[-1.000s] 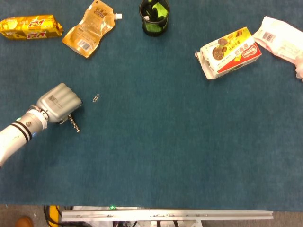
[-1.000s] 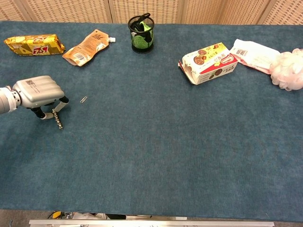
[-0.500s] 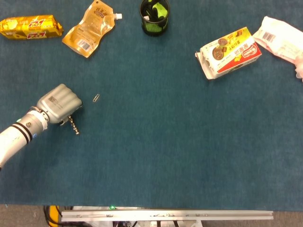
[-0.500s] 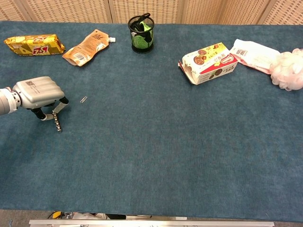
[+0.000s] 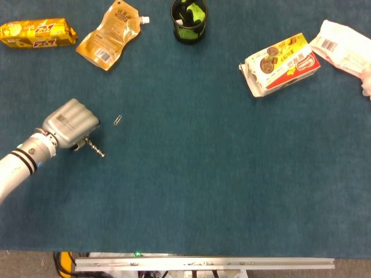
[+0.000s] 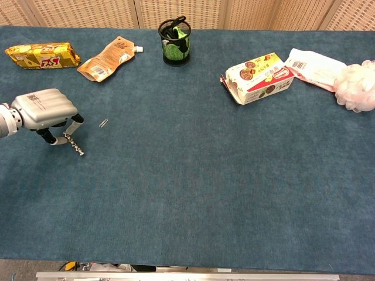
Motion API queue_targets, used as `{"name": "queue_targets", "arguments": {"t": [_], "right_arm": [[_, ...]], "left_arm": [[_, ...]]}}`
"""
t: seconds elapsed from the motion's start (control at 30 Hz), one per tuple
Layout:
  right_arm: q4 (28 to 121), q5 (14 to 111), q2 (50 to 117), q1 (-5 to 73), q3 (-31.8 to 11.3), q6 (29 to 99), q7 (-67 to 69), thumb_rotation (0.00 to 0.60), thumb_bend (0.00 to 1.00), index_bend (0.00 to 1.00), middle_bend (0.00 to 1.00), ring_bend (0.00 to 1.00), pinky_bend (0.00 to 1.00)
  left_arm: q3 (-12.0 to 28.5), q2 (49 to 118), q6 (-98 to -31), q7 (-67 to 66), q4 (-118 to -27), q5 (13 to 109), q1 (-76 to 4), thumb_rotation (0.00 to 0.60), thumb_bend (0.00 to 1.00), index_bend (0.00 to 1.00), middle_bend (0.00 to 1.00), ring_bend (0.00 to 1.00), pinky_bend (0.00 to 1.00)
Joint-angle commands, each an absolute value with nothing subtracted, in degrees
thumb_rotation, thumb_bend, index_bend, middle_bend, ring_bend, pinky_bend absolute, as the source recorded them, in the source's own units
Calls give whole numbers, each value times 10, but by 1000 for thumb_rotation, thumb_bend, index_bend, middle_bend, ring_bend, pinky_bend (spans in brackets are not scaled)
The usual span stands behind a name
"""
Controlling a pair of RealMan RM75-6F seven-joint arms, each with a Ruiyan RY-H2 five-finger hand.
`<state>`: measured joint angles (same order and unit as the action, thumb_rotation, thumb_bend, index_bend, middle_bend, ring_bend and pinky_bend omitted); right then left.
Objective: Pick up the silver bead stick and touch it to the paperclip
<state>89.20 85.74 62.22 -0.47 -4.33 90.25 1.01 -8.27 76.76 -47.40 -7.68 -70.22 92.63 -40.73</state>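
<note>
My left hand [image 5: 69, 124] [image 6: 44, 111] sits at the left of the blue table and pinches one end of the silver bead stick [image 5: 95, 147] [image 6: 74, 144]. The stick juts out from under the fingers toward the lower right, its free tip close to the cloth. The small silver paperclip [image 5: 117, 120] [image 6: 104, 123] lies flat on the cloth just up and to the right of the hand, a short gap away from the stick. My right hand appears in neither view.
Along the far edge lie a yellow snack bar [image 5: 37, 32], an orange spouted pouch [image 5: 110, 33] and a black mesh cup [image 5: 189, 20]. At the right are a snack box [image 5: 281, 63], a white packet [image 5: 345, 49] and a white puff [image 6: 355, 86].
The left hand lifted slightly and turned, swinging the stick's free tip rightward and a little closer to the paperclip. The paperclip has not moved.
</note>
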Motion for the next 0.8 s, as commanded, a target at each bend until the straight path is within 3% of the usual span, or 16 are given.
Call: {"name": "queue_targets", "arguments": {"t": [0.03, 0.43, 0.8], "right_arm": [[891, 859, 622, -4, -44, 903, 12, 600, 308, 507, 469, 548, 406], [885, 864, 622, -8, -43, 909, 26, 600, 307, 507, 474, 554, 406], [871, 861, 619, -17, -43, 919, 47, 600, 308, 507, 475, 556, 406]], "left_arm": [[-76, 759, -484, -78, -711, 924, -406, 600, 322, 651, 1000, 993, 927], [-33, 746, -522, -155, -754, 887, -397, 600, 322, 655, 1000, 995, 930], [-15, 749, -512, -221, -791, 846, -395, 600, 322, 656, 1000, 995, 931]]}}
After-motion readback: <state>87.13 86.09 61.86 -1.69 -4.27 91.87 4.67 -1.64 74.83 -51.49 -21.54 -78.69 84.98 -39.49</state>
